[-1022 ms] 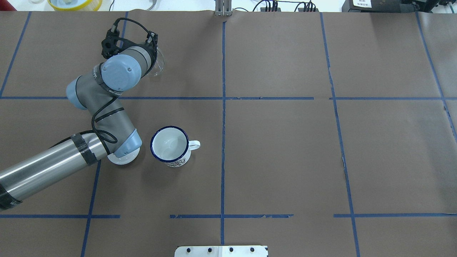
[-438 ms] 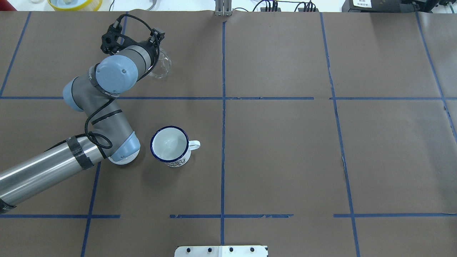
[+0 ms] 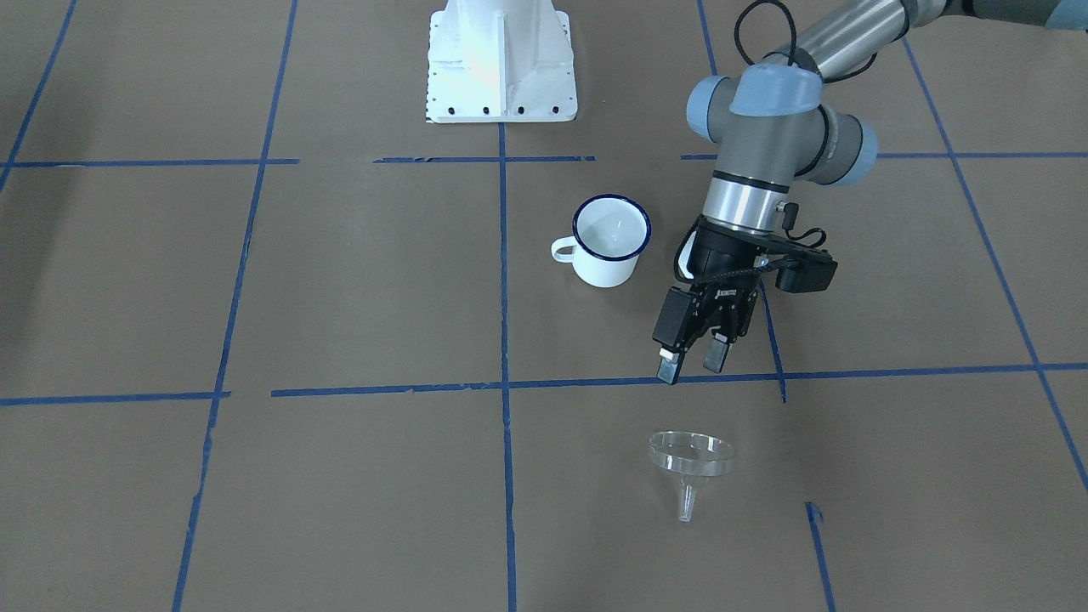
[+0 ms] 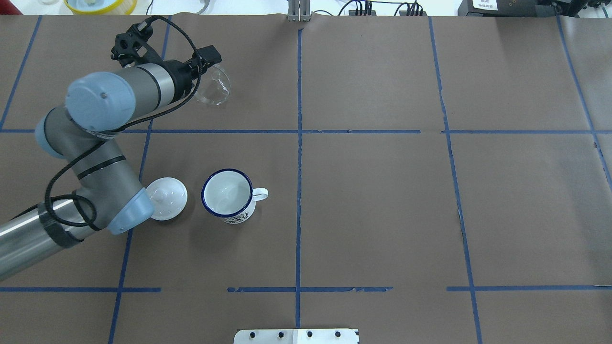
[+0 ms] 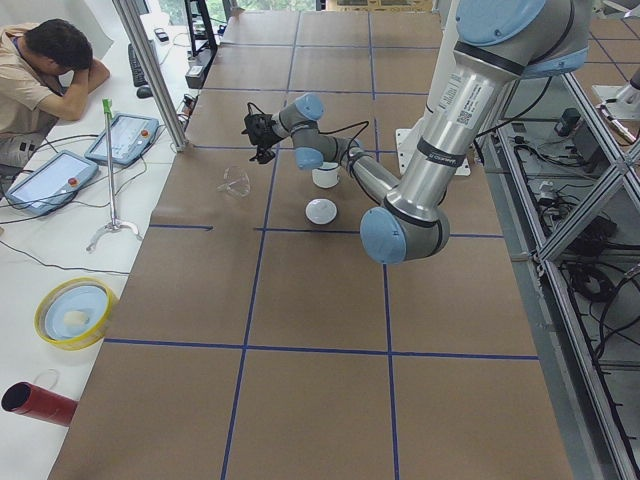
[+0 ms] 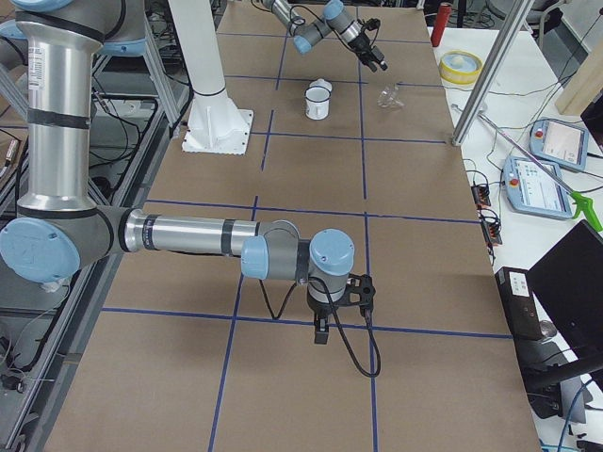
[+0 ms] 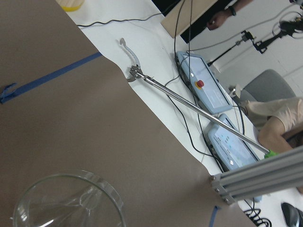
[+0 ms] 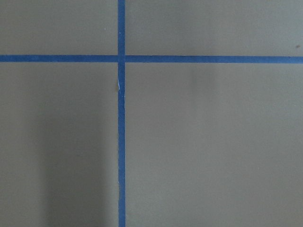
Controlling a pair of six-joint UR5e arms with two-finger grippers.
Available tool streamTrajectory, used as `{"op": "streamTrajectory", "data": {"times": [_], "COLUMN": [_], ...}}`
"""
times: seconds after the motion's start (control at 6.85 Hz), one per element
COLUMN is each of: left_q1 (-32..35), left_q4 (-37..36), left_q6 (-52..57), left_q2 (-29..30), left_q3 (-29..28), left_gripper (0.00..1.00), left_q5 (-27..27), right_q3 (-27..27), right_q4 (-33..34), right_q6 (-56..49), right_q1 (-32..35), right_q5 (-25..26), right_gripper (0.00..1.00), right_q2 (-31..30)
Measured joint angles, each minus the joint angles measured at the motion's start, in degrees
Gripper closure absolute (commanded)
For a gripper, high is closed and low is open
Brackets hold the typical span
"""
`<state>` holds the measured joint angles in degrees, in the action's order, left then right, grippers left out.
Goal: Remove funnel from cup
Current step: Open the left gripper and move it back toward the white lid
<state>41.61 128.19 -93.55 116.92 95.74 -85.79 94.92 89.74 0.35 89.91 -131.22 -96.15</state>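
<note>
Two items, well apart — funnel lying on table, lower centre-right of front view; cup upper centre. Left gripper between them, fingers apart, empty — right gripper: open, empty.

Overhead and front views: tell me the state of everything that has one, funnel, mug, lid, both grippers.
Enamel mug: upright, empty.
Clear funnel: out of the mug, lying on its side on the table, not held.
Knobbed lid: knob up beside the mug, not touching it.
Left gripper: fingers open, empty, above the table.
Right gripper: seen only from the side, fingers open, empty.
</note>
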Motion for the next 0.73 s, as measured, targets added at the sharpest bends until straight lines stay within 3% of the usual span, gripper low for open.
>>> {"op": "streamTrajectory", "data": {"times": [0.29,0.44,0.73], "left_q1": [1.7,1.9,2.7], "left_q4": [-15.1,-20.3,-29.4], "left_q6": [16.6,26.0,40.9], "left_q2": [-3.5,-4.3,-6.1], "left_q3": [11.1,13.7,16.5], "left_gripper": [0.0,0.0,0.0], "left_q5": [-6.3,-8.9,-19.5], "right_q3": [0.0,0.0,0.0], "right_q4": [0.0,0.0,0.0], "right_q6": [0.0,0.0,0.0], "right_q1": [0.0,0.0,0.0], "right_q5": [0.0,0.0,0.0], "right_gripper": [0.0,0.0,0.0], "right_q2": [0.0,0.0,0.0]}}
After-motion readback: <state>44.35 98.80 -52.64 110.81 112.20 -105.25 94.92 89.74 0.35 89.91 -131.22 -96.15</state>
